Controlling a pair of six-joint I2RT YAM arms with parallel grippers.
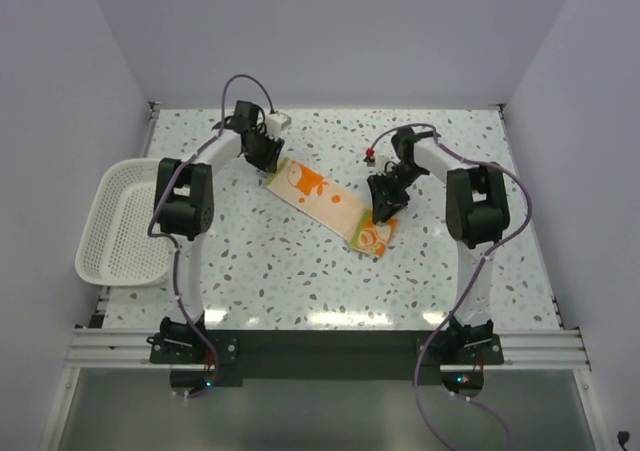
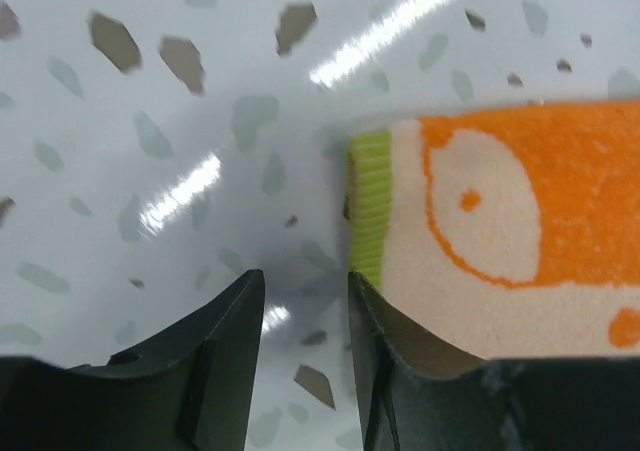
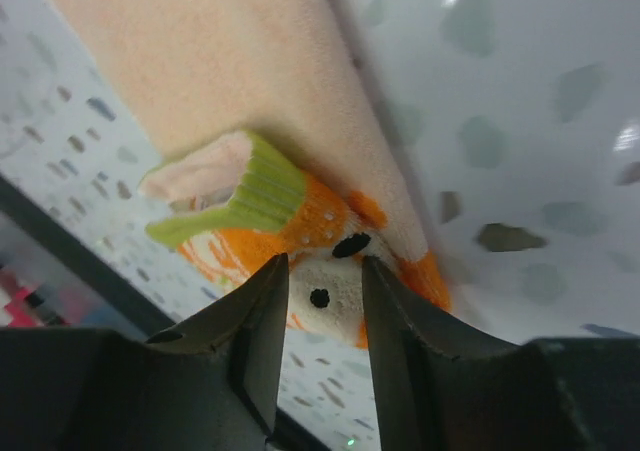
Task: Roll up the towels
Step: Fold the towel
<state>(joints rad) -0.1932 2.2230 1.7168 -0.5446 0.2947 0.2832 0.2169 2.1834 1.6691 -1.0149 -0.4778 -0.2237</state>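
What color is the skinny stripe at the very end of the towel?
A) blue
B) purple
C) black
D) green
D: in the left wrist view, the stripe along the end of the towel is lime green. The curled-up end in the right wrist view has a green edge too.

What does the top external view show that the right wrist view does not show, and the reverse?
Only top external: the white mesh basket and the left gripper at the far end of the towel. Only right wrist: the green hem curled upward. Both: the towel, the right gripper, the speckled table.
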